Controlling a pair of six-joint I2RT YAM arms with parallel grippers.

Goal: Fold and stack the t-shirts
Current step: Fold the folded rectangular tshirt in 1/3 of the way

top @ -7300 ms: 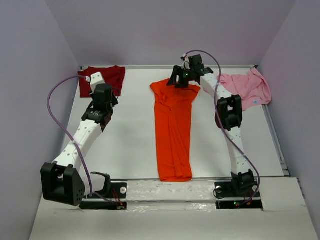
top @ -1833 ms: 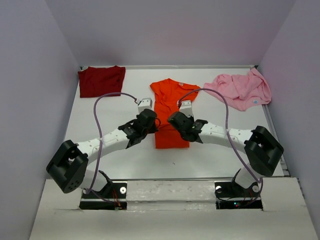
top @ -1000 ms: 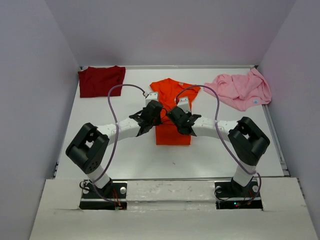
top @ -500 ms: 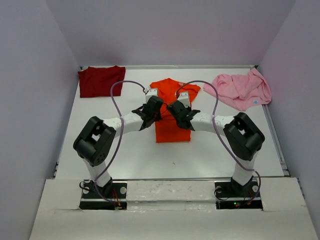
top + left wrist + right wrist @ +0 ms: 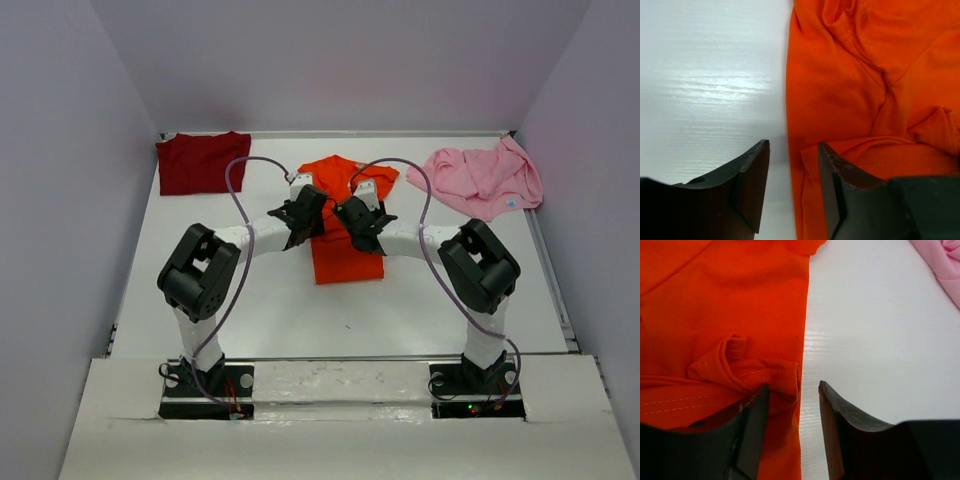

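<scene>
The left wrist camera shows what the overhead view cannot. The left gripper (image 5: 793,146) has its jaws spread, one finger (image 5: 751,186) over the bare white table (image 5: 705,75) and the other over cloth. The left edge of the orange t-shirt (image 5: 855,90) runs up the gap between them, and nothing is pinched.

The right wrist camera gives the mirror case. The right gripper (image 5: 793,385) is likewise parted and straddles the orange t-shirt's right edge, where a turned-over layer with a stitched hem bunches against the inner finger (image 5: 752,430). Whether any fingertip presses the cloth cannot be told. A corner of the pink t-shirt (image 5: 942,267) shows beyond the orange one's right side.

From above, both grippers meet over the middle of the orange t-shirt, which lies as a short folded rectangle with its collar toward the far wall. The maroon t-shirt (image 5: 203,162) lies flat well to the left of the orange one, and the pink one sits crumpled well to its right. Purple cables (image 5: 232,185) arch from each wrist on either side of the orange t-shirt. Pale lilac walls (image 5: 340,60) close in the table on three sides.
</scene>
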